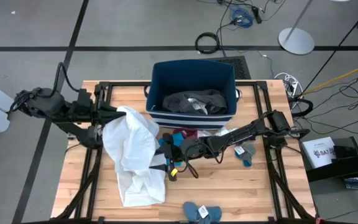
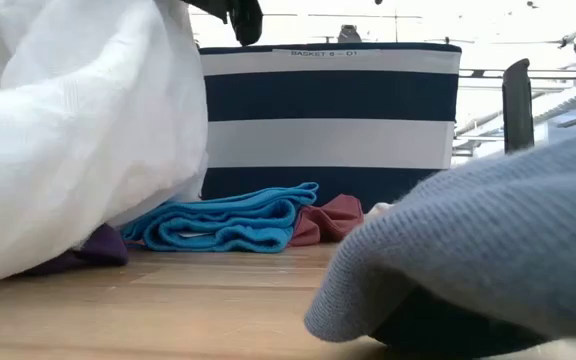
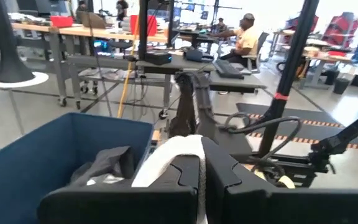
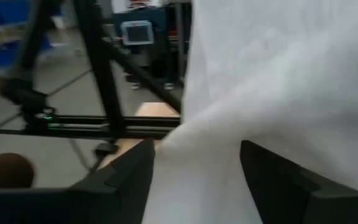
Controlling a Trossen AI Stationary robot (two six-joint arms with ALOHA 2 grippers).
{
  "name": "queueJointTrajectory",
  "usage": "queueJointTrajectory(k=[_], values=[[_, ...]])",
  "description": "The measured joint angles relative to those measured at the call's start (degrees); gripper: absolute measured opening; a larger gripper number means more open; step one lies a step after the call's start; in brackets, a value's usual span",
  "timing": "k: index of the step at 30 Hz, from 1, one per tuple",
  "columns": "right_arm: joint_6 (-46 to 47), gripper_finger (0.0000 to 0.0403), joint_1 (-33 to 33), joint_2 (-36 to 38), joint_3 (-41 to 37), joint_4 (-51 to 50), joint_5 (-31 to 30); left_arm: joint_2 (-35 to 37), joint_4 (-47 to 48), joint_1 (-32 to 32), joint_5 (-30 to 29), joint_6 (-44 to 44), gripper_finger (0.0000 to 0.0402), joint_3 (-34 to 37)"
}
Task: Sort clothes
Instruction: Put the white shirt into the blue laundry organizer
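Note:
A large white garment (image 1: pixel 132 152) hangs from my left gripper (image 1: pixel 118 111), which is shut on its top and points level above the table's left half. Its lower end (image 1: pixel 143 190) hangs above the wood. My right gripper (image 1: pixel 165 157) reaches in from the right at the garment's right edge, open, with white cloth (image 4: pixel 229 124) between its fingers. A dark grey garment (image 1: pixel 194 101) lies inside the navy bin (image 1: pixel 160 74). A teal sock (image 2: pixel 228 220) and a maroon piece (image 2: pixel 328 218) lie on the table in front of the bin. My left gripper pinches a bunched part of the white garment's top (image 3: pixel 173 152) between its two shut fingers, coming level from the table's left. The cloth hangs below the fingers, clear of the table. My right gripper's open fingers (image 4: pixel 129 174) stand on either side of the white cloth; whether they touch it I cannot tell.
A grey-blue sock (image 1: pixel 247 152) lies under the right arm and a blue pair (image 1: pixel 202 212) lies at the near edge. Something purple (image 2: pixel 98 245) shows under the white garment. The striped bin (image 2: pixel 328 120) stands at the far middle. A person sits at a desk beyond the table.

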State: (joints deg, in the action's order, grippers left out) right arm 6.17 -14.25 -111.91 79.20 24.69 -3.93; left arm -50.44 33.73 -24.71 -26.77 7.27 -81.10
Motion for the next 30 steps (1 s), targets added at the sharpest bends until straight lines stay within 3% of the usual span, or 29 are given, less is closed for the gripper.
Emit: queueJointTrajectory(k=[3,8,12,17,23,30], values=[[1.7,0.0166,-0.7,-0.1,0.0,0.8,1.6,-0.7,-3.0,0.0,2.7,1.1,0.0002,0.0],[0.7,0.0019,-2.2,0.2,0.0,2.4,4.4,-2.8,-10.0,0.0,8.7,1.4,0.0002,0.0],[-1.4,0.0007,-3.5,3.7,0.0,2.0,4.6,-4.8,-15.7,-0.1,13.7,1.3,0.0002,0.0],[-12.6,0.0001,-5.5,13.3,0.0,0.2,0.9,-6.4,-25.1,-0.1,17.5,-3.3,0.0002,0.0],[-23.7,0.0,-7.6,24.0,0.0,-0.6,-2.1,-7.0,-35.5,0.0,18.3,-9.9,0.0002,0.0],[-27.3,0.0,-7.2,31.6,0.0,-3.5,-2.5,-6.9,-42.0,0.3,18.3,-16.6,0.0002,0.0]])
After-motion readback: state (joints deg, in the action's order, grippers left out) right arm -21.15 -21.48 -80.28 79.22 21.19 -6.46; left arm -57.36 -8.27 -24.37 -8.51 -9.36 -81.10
